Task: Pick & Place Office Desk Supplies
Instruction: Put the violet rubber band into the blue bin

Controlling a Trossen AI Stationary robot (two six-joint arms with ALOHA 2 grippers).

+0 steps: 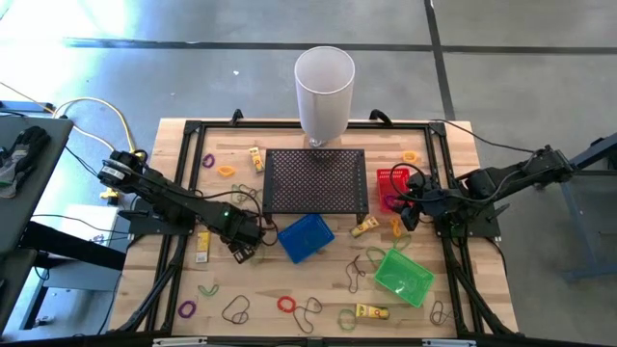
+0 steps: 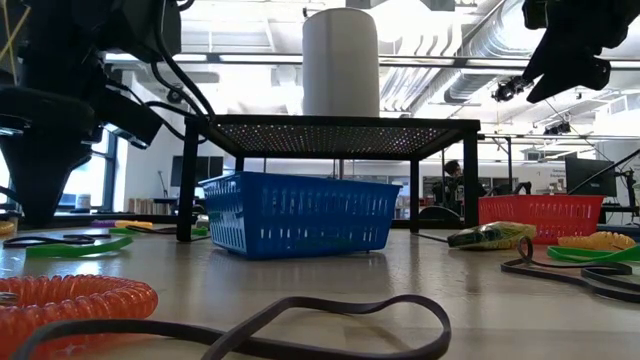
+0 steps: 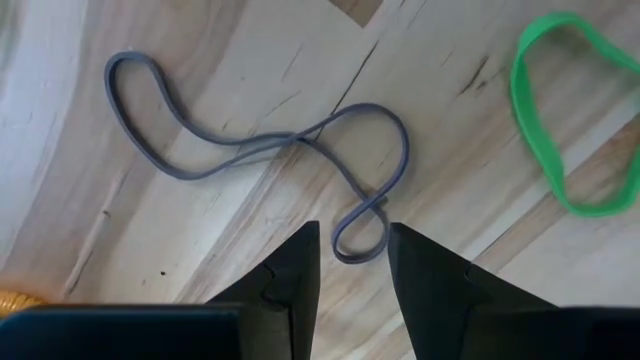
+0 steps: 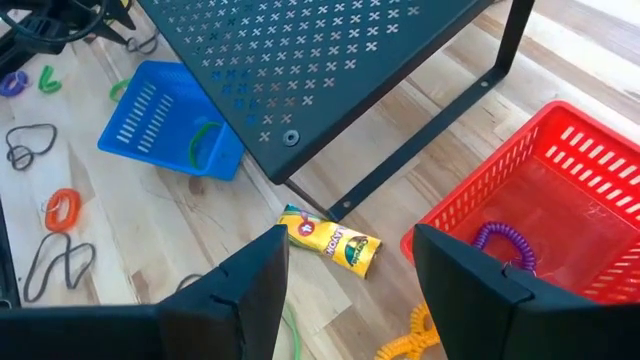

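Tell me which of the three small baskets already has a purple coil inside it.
The red basket, beside the mesh stand: a purple coil lies on its floor.

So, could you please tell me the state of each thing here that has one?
Left claw: open, above a grey rubber band, nothing held.
Right claw: open, empty.
Red basket: upright, holds a purple coil.
Blue basket: upright.
Green basket: upright.
White cylinder: standing.

grey band (image 3: 262,150): twisted loop, laid flat on the wood
green band (image 3: 548,110): flat, just beside it
yellow packet (image 4: 330,240): lying by the stand leg
purple coil (image 4: 505,243): dropped inside the red basket (image 4: 560,190)
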